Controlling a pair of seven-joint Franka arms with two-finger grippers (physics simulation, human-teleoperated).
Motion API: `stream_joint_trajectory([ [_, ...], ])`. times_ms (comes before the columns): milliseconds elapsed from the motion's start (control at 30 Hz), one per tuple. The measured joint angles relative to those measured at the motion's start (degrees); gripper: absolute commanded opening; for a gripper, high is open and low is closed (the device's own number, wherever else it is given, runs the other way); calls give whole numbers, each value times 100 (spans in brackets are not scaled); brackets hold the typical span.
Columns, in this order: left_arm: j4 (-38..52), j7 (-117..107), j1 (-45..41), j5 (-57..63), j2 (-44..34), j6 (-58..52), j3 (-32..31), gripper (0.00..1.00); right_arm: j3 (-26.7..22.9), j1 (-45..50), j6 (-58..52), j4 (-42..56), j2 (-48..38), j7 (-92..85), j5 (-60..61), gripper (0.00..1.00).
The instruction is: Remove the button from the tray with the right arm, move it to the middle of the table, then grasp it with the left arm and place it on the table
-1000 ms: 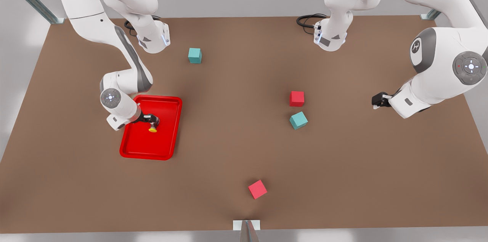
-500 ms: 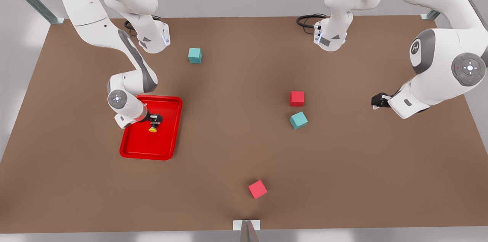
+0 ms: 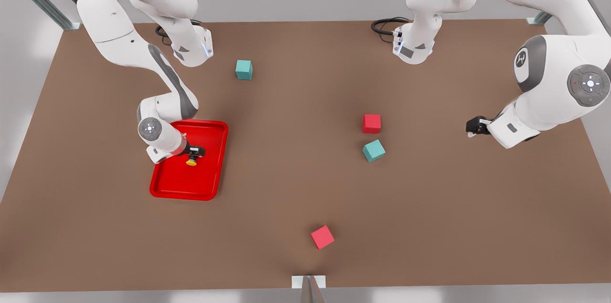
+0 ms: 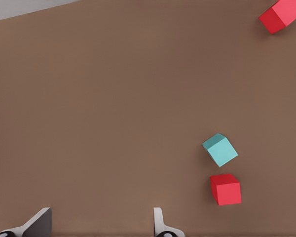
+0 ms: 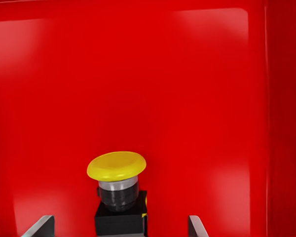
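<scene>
Brown table [image 3: 286, 188], scattered cubes, right pincer [image 3: 193, 152] spread around button [image 3: 191, 162] in tray [image 3: 210, 188], left pincer [image 3: 472, 126] spread, idle.

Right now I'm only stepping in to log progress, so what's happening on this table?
The right arm's tool is down inside the red tray, its open fingers straddling the yellow-capped button, which sits on the tray floor, not yet lifted. The left arm's tool waits open above the table near the front view's right edge. Two red cubes and two teal cubes lie scattered on the table, untouched.
</scene>
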Motion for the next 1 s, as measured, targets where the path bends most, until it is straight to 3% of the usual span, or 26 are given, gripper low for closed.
stream_joint_trajectory([
  [133,-5,-1,3,3,14,6,0,100,-1,-2,11,-3,141,38,-95,98],
  [167,-6,-1,13,1,20,7,0,100,-1,-3,13,-3,152,45,-108,80],
  [200,-6,-1,26,0,24,9,0,100,1,-17,15,-3,158,52,-119,72],
  [367,-25,1,57,-5,35,30,-1,100,7,-63,19,-3,154,82,-143,72],
  [400,-28,1,82,-7,39,34,0,100,7,-72,19,-3,148,87,-146,66],
  [567,-40,6,110,-7,52,66,0,100,7,-73,20,5,111,108,-155,59],
  [1000,-37,21,176,-1,66,92,0,100,14,-58,0,101,48,98,-171,47],
])
